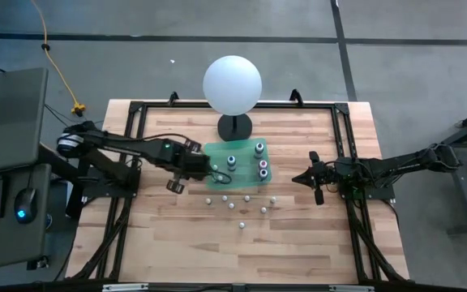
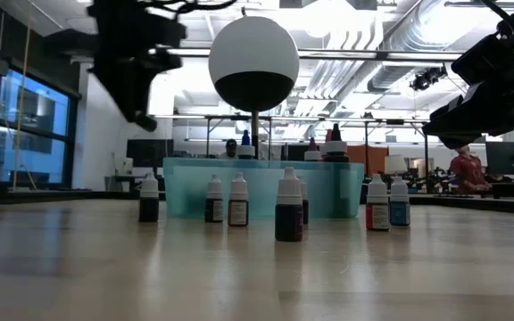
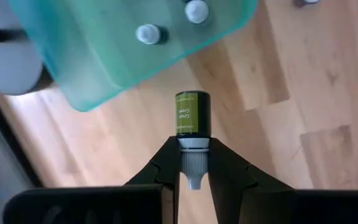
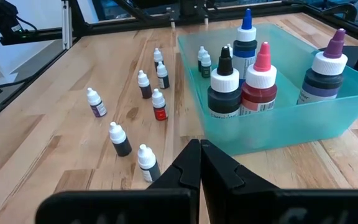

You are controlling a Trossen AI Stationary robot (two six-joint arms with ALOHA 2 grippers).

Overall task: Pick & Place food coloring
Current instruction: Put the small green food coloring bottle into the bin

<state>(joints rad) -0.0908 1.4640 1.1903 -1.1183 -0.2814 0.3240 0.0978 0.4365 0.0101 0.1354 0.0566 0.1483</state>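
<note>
Left gripper is clamping 1 green food coloring bottle by its cap, long axis pointing toward the teal bin, just short of its rim. Right gripper is idling closed beside the bin.

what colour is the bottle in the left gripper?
Green-labelled bottle, whitish cap, held in the left gripper. Clearest in the left wrist view.

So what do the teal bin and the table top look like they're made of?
The teal bin looks like translucent plastic: bottles show through its glossy walls. The table top looks like butcher-block wood, with visible planks and grain and a light sheen. The left gripper holds a green food coloring bottle beside the bin.
</note>
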